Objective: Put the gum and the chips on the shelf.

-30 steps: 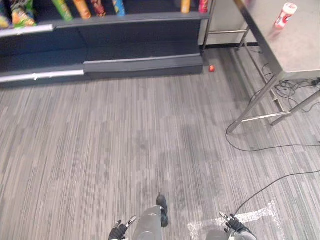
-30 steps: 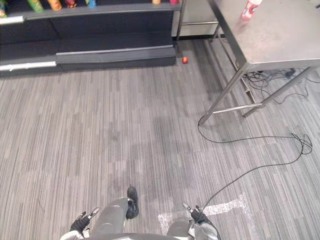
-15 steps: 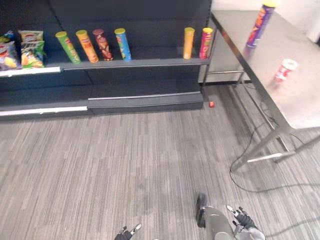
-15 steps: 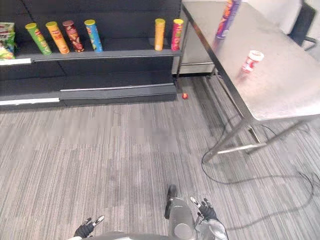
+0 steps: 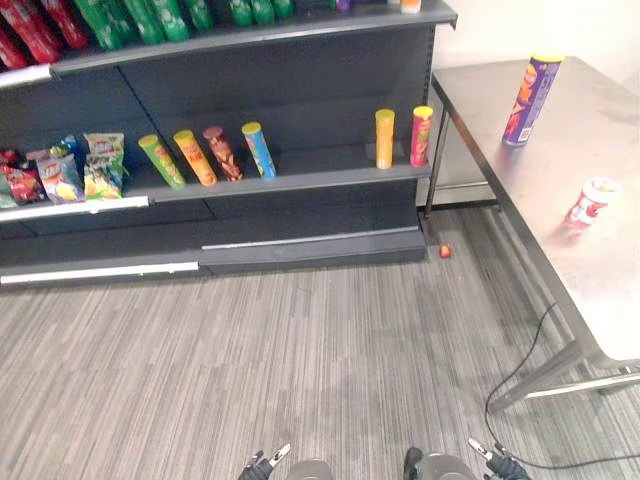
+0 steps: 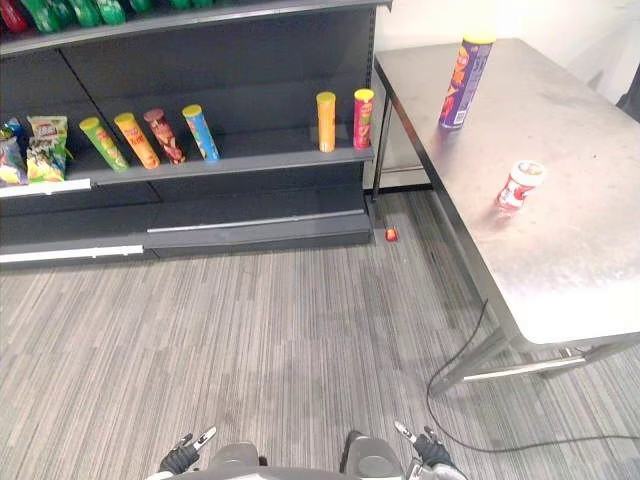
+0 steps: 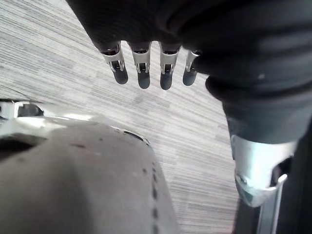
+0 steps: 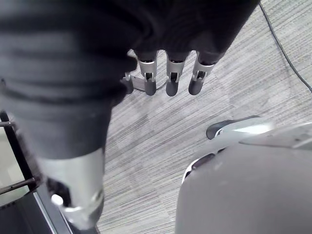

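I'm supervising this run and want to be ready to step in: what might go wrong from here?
1. The tall purple chips can stands upright on the smooth steel table; a clumsy grasp may topple it.
2. The gum tub is small and may slip or skid across the steel when grasped.
3. Several cans on the shelf lean; placing beside them may knock them over.

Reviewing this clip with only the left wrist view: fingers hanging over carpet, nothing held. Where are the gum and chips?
Observer: Both stand on the steel table, to the robot's right: purple chips can farther back, gum tub nearer.
Operator: Right hand holding anything?
Observer: No, the right hand hangs open, empty.
Operator: Room on the shelf?
Observer: Yes, the shelf has a bare stretch between its blue can and orange can.
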{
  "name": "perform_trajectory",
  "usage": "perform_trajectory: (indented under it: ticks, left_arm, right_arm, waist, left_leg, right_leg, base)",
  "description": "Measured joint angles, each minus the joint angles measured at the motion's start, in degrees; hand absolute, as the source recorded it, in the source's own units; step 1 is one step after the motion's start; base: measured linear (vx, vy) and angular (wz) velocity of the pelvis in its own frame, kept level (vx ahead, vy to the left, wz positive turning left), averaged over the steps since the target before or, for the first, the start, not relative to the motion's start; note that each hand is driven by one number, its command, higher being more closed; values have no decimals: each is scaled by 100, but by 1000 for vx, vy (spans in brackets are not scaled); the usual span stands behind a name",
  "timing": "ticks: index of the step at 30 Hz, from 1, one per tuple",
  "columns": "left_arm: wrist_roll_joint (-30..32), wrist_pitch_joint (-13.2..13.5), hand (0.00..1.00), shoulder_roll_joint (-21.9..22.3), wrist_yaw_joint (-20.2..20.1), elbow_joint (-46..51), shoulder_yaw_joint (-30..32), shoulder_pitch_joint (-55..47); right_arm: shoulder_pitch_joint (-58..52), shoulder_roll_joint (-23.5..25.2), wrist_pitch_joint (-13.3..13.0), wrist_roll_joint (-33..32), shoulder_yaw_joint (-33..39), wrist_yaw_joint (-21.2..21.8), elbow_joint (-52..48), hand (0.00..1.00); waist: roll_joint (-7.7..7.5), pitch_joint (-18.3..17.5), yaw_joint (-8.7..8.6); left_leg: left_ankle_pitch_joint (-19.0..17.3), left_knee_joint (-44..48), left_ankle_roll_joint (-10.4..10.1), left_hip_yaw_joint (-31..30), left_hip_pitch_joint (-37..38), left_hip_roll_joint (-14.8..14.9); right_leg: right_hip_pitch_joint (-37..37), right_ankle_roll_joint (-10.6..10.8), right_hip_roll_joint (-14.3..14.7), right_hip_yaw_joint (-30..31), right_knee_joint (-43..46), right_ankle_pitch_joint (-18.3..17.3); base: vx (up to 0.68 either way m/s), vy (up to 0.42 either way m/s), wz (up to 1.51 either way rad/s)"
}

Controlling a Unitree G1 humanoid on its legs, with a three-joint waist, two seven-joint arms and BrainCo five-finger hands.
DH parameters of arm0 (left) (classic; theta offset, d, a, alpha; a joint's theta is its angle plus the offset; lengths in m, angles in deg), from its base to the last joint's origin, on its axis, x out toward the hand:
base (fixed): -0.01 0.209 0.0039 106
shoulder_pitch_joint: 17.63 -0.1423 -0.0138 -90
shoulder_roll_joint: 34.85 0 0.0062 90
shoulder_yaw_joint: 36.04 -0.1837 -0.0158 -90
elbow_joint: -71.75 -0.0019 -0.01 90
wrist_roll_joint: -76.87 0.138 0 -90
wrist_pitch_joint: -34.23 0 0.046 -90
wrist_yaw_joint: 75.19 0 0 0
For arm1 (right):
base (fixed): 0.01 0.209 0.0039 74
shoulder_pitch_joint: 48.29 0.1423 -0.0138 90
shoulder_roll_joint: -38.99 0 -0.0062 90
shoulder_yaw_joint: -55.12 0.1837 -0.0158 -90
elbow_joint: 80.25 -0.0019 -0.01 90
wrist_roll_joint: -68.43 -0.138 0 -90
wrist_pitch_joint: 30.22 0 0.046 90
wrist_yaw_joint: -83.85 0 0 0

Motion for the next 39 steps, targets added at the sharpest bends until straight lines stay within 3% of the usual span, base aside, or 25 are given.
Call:
perform_trajectory:
  ticks: [2,3,5,7,9,12,13,16,18,19,20,21,22,23,24,25,27,29,30,31,33,35,39]
  left_arm:
    - [-57,-4,0,0,3,39,23,-16]
    - [-62,-2,0,-6,0,89,21,-28]
    - [-43,-4,0,-28,8,94,12,-22]
    - [13,-9,0,-39,19,72,14,-27]
    - [13,-4,0,-80,16,-30,14,-50]
    - [7,-17,0,-217,19,-137,9,22]
    - [-5,-16,0,-227,20,-135,11,-1]
    - [16,-17,0,-270,25,-153,-111,2]
    - [71,-17,0,-297,27,-294,-172,17]
    - [92,-18,0,-330,34,-342,-255,23]
    - [97,-18,0,-347,44,-353,-347,22]
    - [107,-19,0,-364,50,-356,-488,15]
    - [137,-18,0,-370,54,-353,-627,-3]
    - [239,-18,0,-402,66,-353,-735,-5]
    - [238,-18,0,-407,68,-351,-766,5]
    - [236,-15,0,-407,66,-339,-816,33]
    - [235,-15,0,-398,62,-306,-805,46]
    - [237,-15,0,-396,48,-307,-729,36]
    - [241,-22,0,-378,26,-321,-603,34]
    - [254,-27,0,-268,17,-377,-596,5]
    - [312,-28,0,-173,10,-375,-609,20]
    - [422,-24,0,-153,3,-360,-612,65]
    - [468,-22,0,-181,-2,-310,-606,75]
  right_arm:
    - [-35,24,28,-4,82,-3,16,0]
    - [-87,39,49,-58,109,-3,10,0]
    - [-190,87,74,-108,203,-13,-10,0]
    - [-344,124,94,-107,201,-17,-15,0]
    - [-349,129,98,-101,190,-23,-11,0]
    - [-248,213,101,-92,187,-9,13,0]
    - [-209,250,94,-92,188,-6,8,0]
    - [-103,304,80,-93,192,2,-19,0]
    - [-56,351,82,-96,192,0,-68,0]
    - [-43,360,83,-98,184,4,-174,0]
    - [-46,359,83,-99,185,5,-218,0]
    - [-50,347,76,-99,191,3,-242,0]
    - [-60,318,67,-99,190,3,-303,0]
    - [-34,295,72,-98,130,2,-447,0]
    - [-17,292,70,-101,87,1,-462,0]
    - [14,283,50,-101,2,-1,-494,0]
    - [129,296,48,-95,-81,-4,-491,0]
    - [155,321,84,-88,-113,-12,-468,0]
    - [169,363,85,-80,-158,-13,-465,0]
    - [242,301,84,-62,-185,-9,-443,0]
    - [293,224,46,-30,-196,-12,-453,0]
    - [294,197,68,-30,-152,-12,-429,0]
    - [200,238,90,12,-207,-8,-426,0]
  waist:
    - [-16,11,38]
    - [-38,25,55]
    - [-60,24,45]
    - [-50,31,-29]
    - [-27,-25,10]
    - [-314,-85,72]
    - [-394,-141,87]
    - [-439,-215,114]
    - [-440,-348,102]
    - [-437,-351,91]
    - [-423,-349,76]
    - [-366,-345,43]
    - [-258,-329,-17]
    - [-253,-320,-42]
    - [-253,-317,-52]
    - [-238,-311,-60]
    - [-245,-304,-47]
    - [-293,-277,-45]
    - [-382,-230,-33]
    - [-184,-188,-18]
    - [-32,-145,-81]
    - [-39,-127,-74]
    - [-121,-114,-29]
  left_leg:
    - [-186,-592,129,144,-332,-14]
    - [-201,-1316,190,136,-443,-76]
    - [-31,-2792,326,16,-424,-216]
    - [381,-4211,286,-393,-427,-351]
    - [746,-4178,266,-324,-375,-544]
    - [454,-3831,676,-115,-425,-878]
    - [307,-3770,678,27,-355,-970]
    - [22,-3626,880,352,-173,-1074]
    - [-106,-3628,986,573,-55,-1084]
    - [-128,-3646,1025,769,173,-1057]
    - [-126,-3644,1029,799,286,-1038]
    - [-129,-3641,1040,796,485,-990]
    - [-173,-3684,1113,800,706,-910]
    - [-225,-4004,1181,939,1197,-881]
    - [-225,-4173,1180,1018,1387,-883]
    - [-223,-4398,1178,1164,1647,-873]
    - [-223,-4492,1177,1415,1842,-841]
    - [-234,-4486,1154,1571,1980,-868]
    - [-274,-4511,1015,1595,2145,-950]
    - [-300,-4597,938,1670,2184,-823]
    - [-225,-4701,781,1709,2192,-783]
    - [-147,-4711,653,1639,2218,-737]
    - [-112,-4724,601,1514,2396,-610]
  right_leg:
    - [125,51,-72,87,-95,-30]
    - [191,129,-172,99,-107,-76]
    - [255,317,-340,114,-109,-167]
    - [422,581,-502,139,-157,-327]
    - [579,707,-631,379,-369,-343]
    - [605,761,-866,763,-268,-315]
    - [600,880,-971,890,-279,-232]
    - [493,1006,-1138,1256,-92,-147]
    - [10,1016,-1145,1608,664,-133]
    - [-406,975,-1128,1704,1535,61]
    - [-538,962,-1116,1667,1846,234]
    - [-675,914,-1102,1541,2266,560]
    - [-766,921,-1096,1243,2685,601]
    - [-1021,610,-1190,599,3463,316]
    - [-1118,568,-1244,274,3687,147]
    - [-1263,512,-1336,-426,3865,-121]
    - [-1375,388,-1402,-1361,3487,-229]
    - [-1300,470,-1280,-1872,2304,-4]
    - [-1109,5,-1184,-2133,1692,231]
    - [-1002,-74,-886,-2122,1356,220]
    - [-982,-98,-719,-2147,1121,206]
    - [-875,-110,-640,-2205,948,198]
    - [-259,-40,-360,-2406,110,281]
  base:
    - [163,99,-36]
    - [194,185,-32]
    - [214,238,-17]
    - [317,367,0]
    - [452,413,-19]
    - [383,245,-29]
    - [339,199,-39]
    - [312,183,-60]
    - [384,187,-88]
    - [225,75,-72]
    - [269,92,-72]
    - [257,91,-49]
    - [301,92,-68]
    - [249,68,-63]
    - [233,61,-66]
    - [175,38,-46]
    - [196,-7,-52]
    - [215,-80,-48]
    - [262,-118,-82]
    - [282,-127,-85]
    - [198,-81,-50]
    - [112,-63,-2]
    - [21,-26,27]
